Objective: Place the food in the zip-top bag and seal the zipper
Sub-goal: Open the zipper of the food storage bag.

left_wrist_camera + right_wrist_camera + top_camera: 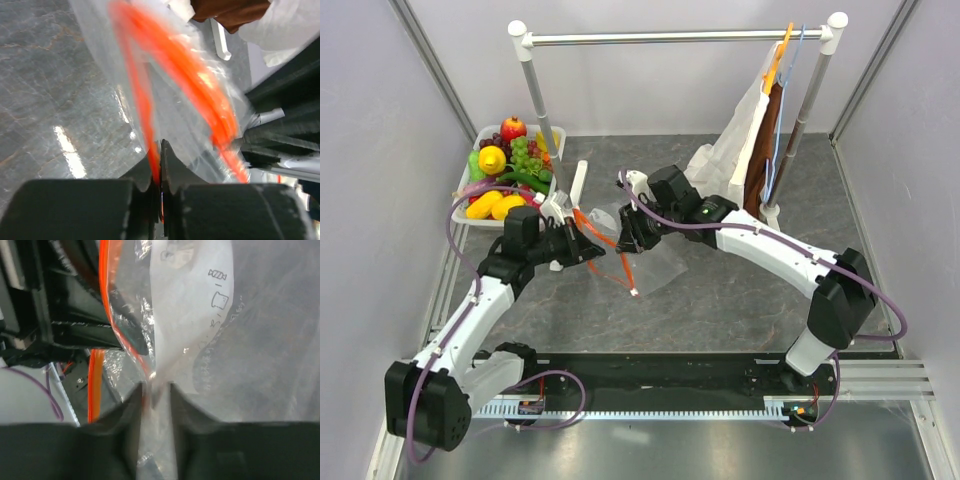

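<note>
The clear zip-top bag (658,262) hangs lifted between my two grippers over the middle of the table. Its orange-red zipper (612,250) runs down to a small white slider (634,292). My left gripper (582,240) is shut on the zipper strip (150,120), seen pinched between the jaws (161,152) in the left wrist view. My right gripper (625,236) is slightly open around the bag's film by the white label (192,305). The food (510,170), toy fruits and vegetables, lies piled in a white tray (472,215) at the back left.
A clothes rack (670,37) spans the back, its left post (532,95) beside the tray. A white cloth (740,135) and a brown cloth (772,150) hang on hangers at the right post. A white stick-like piece (579,180) lies near the tray.
</note>
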Available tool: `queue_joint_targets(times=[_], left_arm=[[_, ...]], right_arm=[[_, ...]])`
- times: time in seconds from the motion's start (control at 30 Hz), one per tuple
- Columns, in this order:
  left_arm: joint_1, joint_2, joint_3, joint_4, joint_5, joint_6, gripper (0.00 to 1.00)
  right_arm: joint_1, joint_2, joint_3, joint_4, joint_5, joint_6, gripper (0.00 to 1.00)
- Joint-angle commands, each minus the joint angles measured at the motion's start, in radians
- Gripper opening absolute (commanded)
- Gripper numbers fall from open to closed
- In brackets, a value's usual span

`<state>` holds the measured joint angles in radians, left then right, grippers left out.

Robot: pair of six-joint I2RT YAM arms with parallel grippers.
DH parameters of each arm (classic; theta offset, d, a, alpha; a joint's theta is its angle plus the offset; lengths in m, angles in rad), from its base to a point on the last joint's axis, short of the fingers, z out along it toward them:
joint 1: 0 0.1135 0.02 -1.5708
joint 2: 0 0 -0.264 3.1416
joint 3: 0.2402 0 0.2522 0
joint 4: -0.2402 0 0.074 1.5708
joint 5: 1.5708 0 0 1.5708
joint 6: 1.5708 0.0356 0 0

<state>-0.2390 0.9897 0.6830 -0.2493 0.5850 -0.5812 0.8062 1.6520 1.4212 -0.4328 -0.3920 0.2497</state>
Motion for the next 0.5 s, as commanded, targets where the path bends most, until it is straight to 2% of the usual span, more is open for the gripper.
queue_joint_targets(times=[0.0, 0.03, 0.07, 0.23, 0.27, 0.37, 0.47], left_arm=[[-0.003, 0.004, 0.093, 0.033, 0.073, -0.054, 0.02], [-0.003, 0.0, 0.099, 0.019, 0.067, -0.071, 0.02], [-0.003, -0.012, 0.108, -0.001, 0.059, -0.077, 0.02], [-0.003, -0.022, 0.124, -0.071, 0.013, -0.135, 0.02], [-0.003, -0.02, 0.124, -0.077, 0.013, -0.141, 0.02], [-0.003, -0.008, 0.135, -0.096, -0.017, -0.161, 0.02], [-0.005, 0.024, 0.167, -0.131, -0.048, -0.178, 0.02]], right_arm=[[-0.021, -0.054, 0.007, 0.056, -0.145, 0.043, 0.64], [-0.021, -0.06, 0.019, 0.039, -0.101, 0.036, 0.69], [-0.022, -0.066, 0.031, 0.011, -0.082, 0.004, 0.71], [-0.01, -0.136, 0.099, -0.056, 0.137, -0.092, 0.72], [-0.007, -0.142, 0.107, -0.073, 0.156, -0.107, 0.7], [0.017, -0.169, 0.108, -0.073, 0.144, -0.125, 0.57], [0.083, -0.173, 0.116, -0.08, 0.165, -0.148, 0.54]])
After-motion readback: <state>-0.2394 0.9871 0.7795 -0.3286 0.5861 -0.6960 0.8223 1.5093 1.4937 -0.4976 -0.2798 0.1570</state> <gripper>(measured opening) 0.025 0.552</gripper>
